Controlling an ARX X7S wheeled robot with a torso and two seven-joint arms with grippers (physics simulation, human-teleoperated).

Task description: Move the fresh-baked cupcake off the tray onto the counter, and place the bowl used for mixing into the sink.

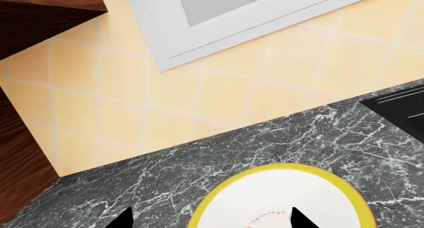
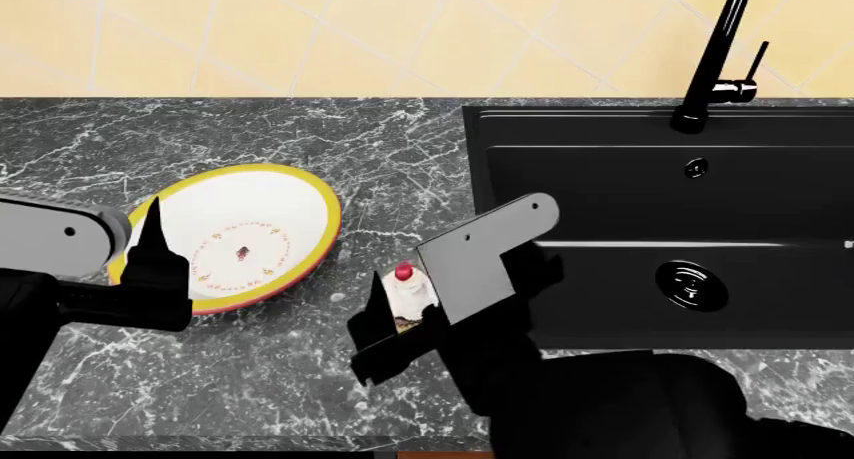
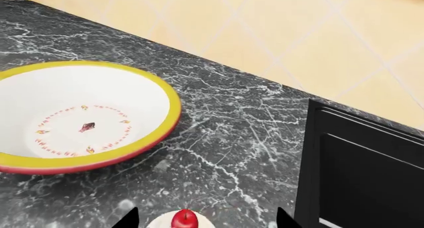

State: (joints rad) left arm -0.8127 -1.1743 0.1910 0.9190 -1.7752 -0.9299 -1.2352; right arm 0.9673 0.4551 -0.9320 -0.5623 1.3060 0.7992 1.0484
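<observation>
The bowl (image 2: 254,229), white inside with a yellow rim, sits on the dark marble counter (image 2: 347,129) left of the black sink (image 2: 667,199). My left gripper (image 2: 140,254) is open and straddles the bowl's near-left rim; in the left wrist view (image 1: 212,220) one fingertip is over the bowl (image 1: 285,198) and the other is outside it. The cupcake (image 2: 406,289) stands between the bowl and the sink. My right gripper (image 2: 407,309) is open around the cupcake (image 3: 184,219), with a gap on both sides. The tray is out of view.
The tall black faucet (image 2: 721,54) stands behind the sink, whose drain (image 2: 690,284) shows at the right. A yellow tiled wall (image 2: 334,29) backs the counter. A white window frame (image 1: 219,24) and dark wood cabinets (image 1: 27,153) show in the left wrist view.
</observation>
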